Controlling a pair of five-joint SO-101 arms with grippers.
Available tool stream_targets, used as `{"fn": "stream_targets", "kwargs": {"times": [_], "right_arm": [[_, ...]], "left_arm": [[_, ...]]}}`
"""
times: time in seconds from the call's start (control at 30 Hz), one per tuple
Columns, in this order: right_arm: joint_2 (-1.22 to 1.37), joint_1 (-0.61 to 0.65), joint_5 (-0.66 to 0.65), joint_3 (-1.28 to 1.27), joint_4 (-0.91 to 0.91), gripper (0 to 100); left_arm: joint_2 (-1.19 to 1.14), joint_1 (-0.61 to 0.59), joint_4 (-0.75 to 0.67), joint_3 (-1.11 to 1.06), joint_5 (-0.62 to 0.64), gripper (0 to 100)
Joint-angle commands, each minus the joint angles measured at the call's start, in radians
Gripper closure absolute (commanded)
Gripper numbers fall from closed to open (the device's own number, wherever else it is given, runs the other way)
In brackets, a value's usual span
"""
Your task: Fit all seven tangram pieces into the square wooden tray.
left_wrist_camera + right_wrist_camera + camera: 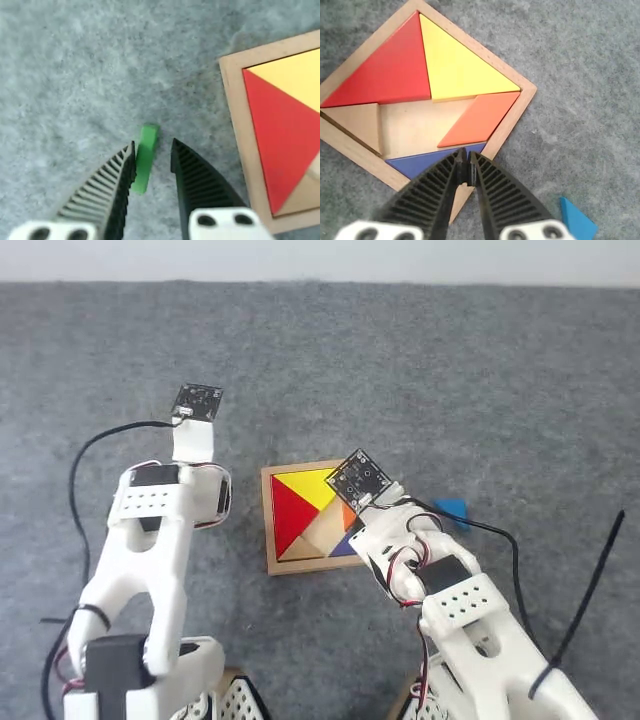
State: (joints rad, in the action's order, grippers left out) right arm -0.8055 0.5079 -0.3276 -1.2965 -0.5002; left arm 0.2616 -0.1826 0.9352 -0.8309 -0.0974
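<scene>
Five tangram pieces sit in the wooden tray; left gripper, narrowly parted, straddles the green piece; right gripper, pinched closed, hangs over the tray's edge; blue piece lies outside.

We look down on a tabletop covered with a grey, fuzzy cloth, something like felt or thin carpet, across all that we can see of it. Its nap is mottled, with lighter and darker fibres mixed, and up close in both wrist views it looks coarse and slightly matted. Along the far edge in the high view runs a pale, off-white band, straight and plain; we cannot tell whether it is a wall or a bare surface. The light is soft and even, and the shadows on the cloth are faint.
</scene>
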Motion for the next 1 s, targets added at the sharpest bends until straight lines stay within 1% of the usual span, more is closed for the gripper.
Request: {"fn": "stream_targets", "kwargs": {"times": [0.0,0.13,0.33,0.4,0.5,0.8,0.97], "right_arm": [[0.001,-0.002,0.0,0.021,0.019,98.7],[0.001,-0.002,0.0,0.023,0.018,98.7],[-0.001,-0.002,-0.002,0.025,0.018,98.7],[-0.001,-0.002,-0.023,0.025,0.018,98.8],[-0.001,-0.002,-0.026,0.025,0.018,98.9],[-0.001,-0.002,-0.026,0.021,0.018,98.9],[-0.001,-0.002,-0.025,0.02,0.018,98.9]], "left_arm": [[0.038,0.011,-0.014,0.004,0.012,89],[0.038,0.009,-0.021,-0.016,0.011,89],[0.038,0.002,-0.11,-0.087,0.003,89],[0.038,0.002,-0.129,-0.101,0.0,89],[0.038,0.002,-0.129,-0.102,-0.025,89],[0.038,0.0,-0.13,-0.105,-0.026,89],[0.038,-0.049,-0.133,-0.102,-0.026,89]]}}
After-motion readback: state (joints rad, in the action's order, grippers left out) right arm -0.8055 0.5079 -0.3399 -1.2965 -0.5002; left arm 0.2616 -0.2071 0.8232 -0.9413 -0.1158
